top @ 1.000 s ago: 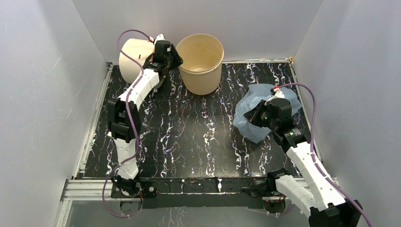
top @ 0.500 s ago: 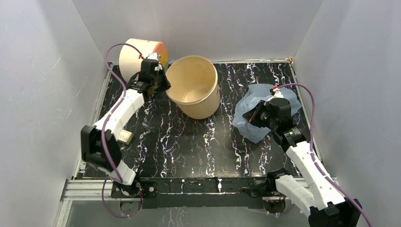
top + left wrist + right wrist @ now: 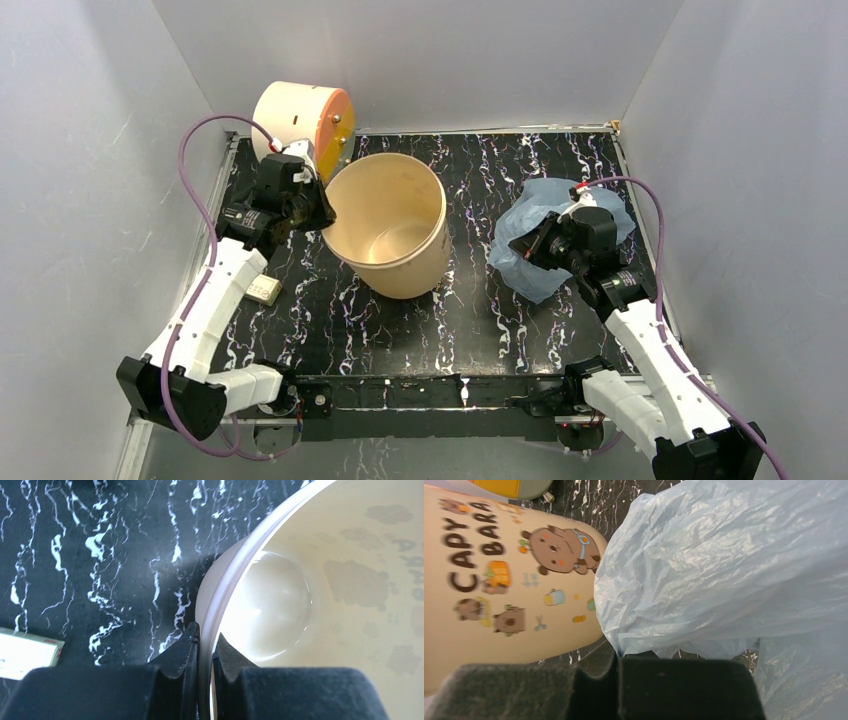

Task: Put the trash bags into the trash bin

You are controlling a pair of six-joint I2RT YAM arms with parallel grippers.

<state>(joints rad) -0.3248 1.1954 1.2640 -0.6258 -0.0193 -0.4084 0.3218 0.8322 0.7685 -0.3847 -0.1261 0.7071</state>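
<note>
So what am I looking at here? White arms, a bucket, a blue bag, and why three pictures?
Two robot arms are bolted to a table. The wide picture comes from a camera overhead; the other two from a small camera on each wrist. The left fingers pinch the rim of the tan bin, one inside, one outside. The right fingers are shut on the crinkly blue bag. A drum with an orange face and a small white box also sit on the table.

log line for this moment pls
left pincer: shut on bin rim | right pincer: shut on bag | bag: outside bin, to its right
</note>
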